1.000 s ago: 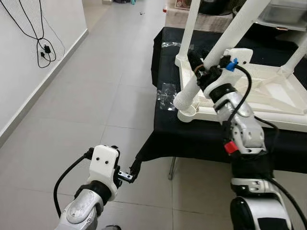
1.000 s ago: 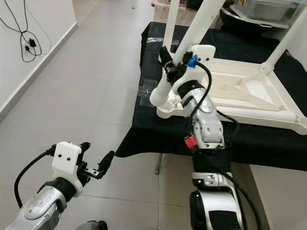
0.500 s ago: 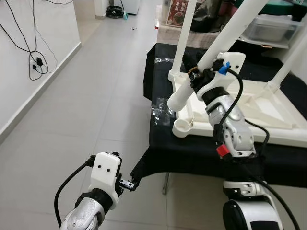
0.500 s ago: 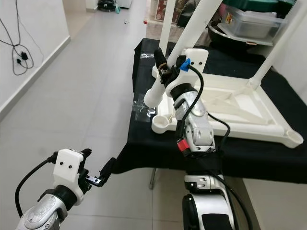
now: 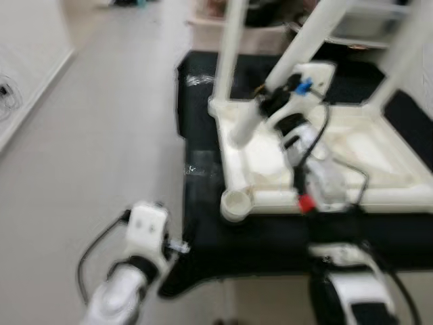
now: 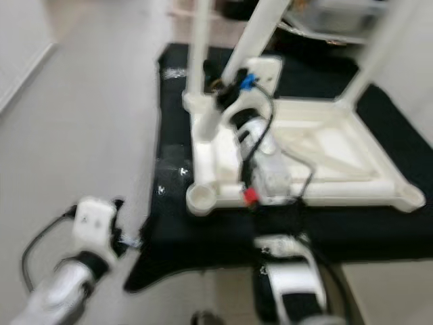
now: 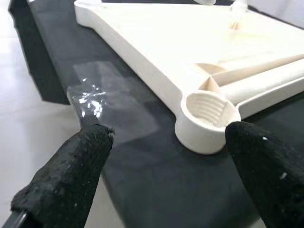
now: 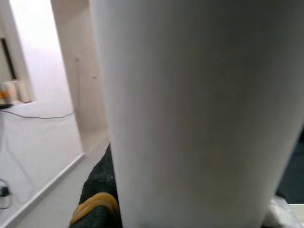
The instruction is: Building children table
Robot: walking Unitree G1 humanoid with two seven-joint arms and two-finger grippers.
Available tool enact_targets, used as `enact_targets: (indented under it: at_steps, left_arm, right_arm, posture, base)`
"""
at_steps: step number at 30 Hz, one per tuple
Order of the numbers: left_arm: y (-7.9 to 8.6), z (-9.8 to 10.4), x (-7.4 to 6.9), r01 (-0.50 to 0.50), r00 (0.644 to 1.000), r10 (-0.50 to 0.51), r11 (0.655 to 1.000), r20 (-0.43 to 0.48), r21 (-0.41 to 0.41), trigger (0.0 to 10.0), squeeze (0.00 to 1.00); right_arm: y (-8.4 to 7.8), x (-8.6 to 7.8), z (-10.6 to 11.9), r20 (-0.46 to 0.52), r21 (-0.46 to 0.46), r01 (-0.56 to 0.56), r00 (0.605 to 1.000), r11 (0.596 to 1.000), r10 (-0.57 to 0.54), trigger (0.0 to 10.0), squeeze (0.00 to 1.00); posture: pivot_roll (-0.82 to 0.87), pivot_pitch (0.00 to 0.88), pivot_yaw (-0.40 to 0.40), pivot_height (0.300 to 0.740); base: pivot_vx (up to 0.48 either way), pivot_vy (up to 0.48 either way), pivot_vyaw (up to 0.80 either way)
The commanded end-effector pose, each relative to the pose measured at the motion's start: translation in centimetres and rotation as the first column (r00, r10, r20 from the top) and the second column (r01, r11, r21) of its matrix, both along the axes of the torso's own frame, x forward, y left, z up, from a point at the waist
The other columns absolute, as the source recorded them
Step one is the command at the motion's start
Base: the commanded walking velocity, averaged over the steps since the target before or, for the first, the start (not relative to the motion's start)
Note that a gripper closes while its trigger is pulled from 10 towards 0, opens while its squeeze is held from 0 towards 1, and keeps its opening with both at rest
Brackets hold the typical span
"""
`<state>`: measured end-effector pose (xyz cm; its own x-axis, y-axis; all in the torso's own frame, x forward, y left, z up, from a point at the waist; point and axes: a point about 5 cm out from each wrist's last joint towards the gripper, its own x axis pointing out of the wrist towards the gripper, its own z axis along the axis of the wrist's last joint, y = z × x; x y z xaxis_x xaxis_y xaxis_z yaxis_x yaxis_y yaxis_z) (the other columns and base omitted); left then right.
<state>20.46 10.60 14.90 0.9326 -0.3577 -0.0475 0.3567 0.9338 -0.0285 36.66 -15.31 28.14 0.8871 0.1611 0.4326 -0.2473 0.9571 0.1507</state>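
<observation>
White plastic children table [image 5: 325, 156] lay upside down on your black-draped desk [image 5: 203, 203], centre-right of frame; your right pincer [image 5: 267, 105] pinched a loose leg [image 5: 284, 68], your left pincer [image 7: 161, 156] hung spread near the corner socket [image 7: 206, 116].

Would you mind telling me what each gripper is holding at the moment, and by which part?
The right gripper grips the loose white table leg near its lower end. The left gripper is open and holds nothing.
</observation>
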Motion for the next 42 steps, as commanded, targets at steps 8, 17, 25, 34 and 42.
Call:
enact_targets:
  at_steps: [8, 17, 25, 34, 42]
  left_arm:
    - [0.2, -0.6, -0.1, -0.011, 1.000, 0.012, 1.000, -0.029, 0.013, 10.0, 0.00]
    - [1.3, -0.6, -1.4, 0.023, 0.998, -0.022, 0.999, -0.064, 0.024, 10.0, 0.00]
    - [0.5, -0.2, -3.5, 0.122, 0.987, -0.124, 0.992, -0.103, -0.023, 10.0, 0.00]
    - [0.6, -0.1, -5.4, 0.137, 0.979, -0.142, 0.990, -0.148, -0.038, 10.0, 0.00]
    - [0.7, 0.0, -6.3, 0.147, 0.972, -0.154, 0.988, -0.179, -0.053, 10.0, 0.00]
  right_arm:
    - [1.6, 0.1, 1.1, 0.041, -0.029, -0.087, 0.995, 0.996, 0.089, 10.0, 0.00]
    - [1.6, 1.0, 0.8, -0.143, -0.186, -0.581, 0.814, 0.792, 0.564, 10.0, 0.00]
    - [0.9, 0.1, -0.8, -0.278, -0.279, -0.858, 0.503, 0.432, 0.818, 10.0, 0.00]
    - [-0.4, -0.1, -0.1, -0.266, -0.290, -0.905, 0.388, 0.310, 0.882, 10.0, 0.00]
    - [-1.3, -0.4, -0.4, -0.322, -0.341, -0.917, 0.322, 0.209, 0.890, 10.0, 0.00]
  posture:
    - [0.10, 0.114, -0.106, 0.740]
    - [0.11, 0.154, -0.116, 0.740]
    - [0.14, 0.200, -0.119, 0.740]
    - [0.15, 0.235, -0.114, 0.740]
    - [0.16, 0.253, -0.115, 0.740]
  base:
    - [0.000, 0.000, 0.00]
    - [0.000, 0.000, 0.00]
    - [0.000, 0.000, 0.00]
    - [0.000, 0.000, 0.00]
    - [0.000, 0.000, 0.00]
